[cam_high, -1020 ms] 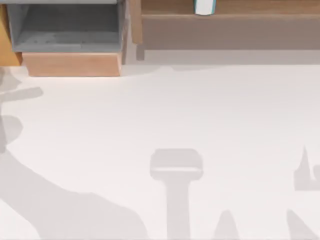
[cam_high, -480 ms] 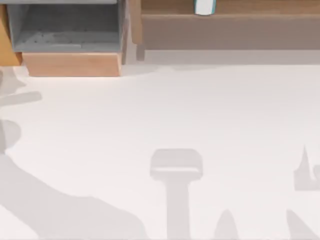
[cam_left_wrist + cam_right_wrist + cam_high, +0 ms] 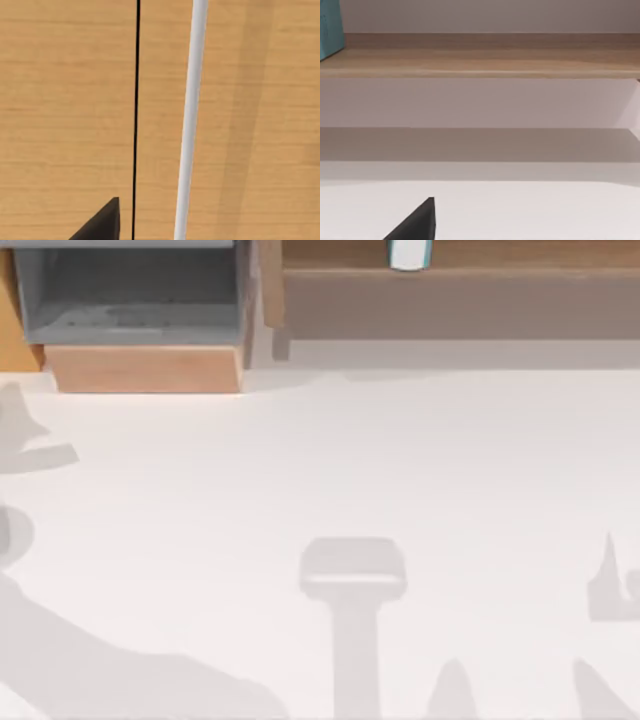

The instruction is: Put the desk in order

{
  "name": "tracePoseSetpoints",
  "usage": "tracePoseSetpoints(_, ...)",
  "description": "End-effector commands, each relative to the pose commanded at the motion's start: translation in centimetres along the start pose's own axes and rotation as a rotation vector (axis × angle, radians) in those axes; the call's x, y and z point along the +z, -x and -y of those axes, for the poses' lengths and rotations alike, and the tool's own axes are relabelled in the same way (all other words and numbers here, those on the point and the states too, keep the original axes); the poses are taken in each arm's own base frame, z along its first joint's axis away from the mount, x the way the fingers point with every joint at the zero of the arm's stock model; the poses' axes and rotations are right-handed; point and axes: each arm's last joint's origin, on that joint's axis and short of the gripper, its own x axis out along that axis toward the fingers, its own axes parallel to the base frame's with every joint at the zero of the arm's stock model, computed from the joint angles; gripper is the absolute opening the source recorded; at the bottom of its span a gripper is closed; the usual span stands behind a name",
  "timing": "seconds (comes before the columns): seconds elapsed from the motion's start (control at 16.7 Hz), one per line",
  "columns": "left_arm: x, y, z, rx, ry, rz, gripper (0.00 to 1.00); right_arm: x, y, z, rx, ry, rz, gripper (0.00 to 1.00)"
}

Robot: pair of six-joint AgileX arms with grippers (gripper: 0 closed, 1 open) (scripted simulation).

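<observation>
Shifting arm shadow at the desk's (image 3: 400, 460) left edge.

Top view: camera above the desk (image 3: 400, 460), looking straight down, with the drawer box (image 3: 135, 310) and shelf rail (image 3: 460, 280) along its far edge. Right wrist view: low over the desk, facing the shelf rail (image 3: 480, 60), a part shared with the top view. Left wrist view: very close to a wood panel (image 3: 65, 100), possibly the drawer box front.
</observation>
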Motion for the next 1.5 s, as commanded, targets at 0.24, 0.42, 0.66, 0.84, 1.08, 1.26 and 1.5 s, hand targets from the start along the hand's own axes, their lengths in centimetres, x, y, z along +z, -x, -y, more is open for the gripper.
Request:
tracePoseSetpoints(0.24,0.4,-0.2,0.1,-0.005,0.006,0.005,1.0,0.0,0.0,0.0,0.0,0.0,0.0,1.0)
tracePoseSetpoints(0.42,2.5,-0.3,-0.3,-0.028,0.058,0.015,1.0,0.0,0.0,0.0,0.0,0.0,0.0,1.0)
tracePoseSetpoints(0.66,8.6,-0.4,-0.3,-0.109,0.196,0.048,1.0,0.0,0.0,0.0,0.0,0.0,0.0,1.0)
tracePoseSetpoints(0.84,14.9,-0.5,-0.2,-0.184,0.317,0.084,1.0,0.0,0.0,0.0,0.0,0.0,0.0,1.0)
tracePoseSetpoints(1.08,24.6,0.1,0.0,-0.279,0.482,0.128,1.0,0.0,0.0,0.0,0.0,0.0,0.0,1.0)
tracePoseSetpoints(1.26,31.7,1.2,0.5,-0.344,0.602,0.137,1.0,0.0,0.0,0.0,0.0,0.0,0.0,1.0)
tracePoseSetpoints(1.5,40.2,2.6,0.6,-0.368,0.776,0.115,1.0,0.0,0.0,0.0,0.0,0.0,0.0,1.0)
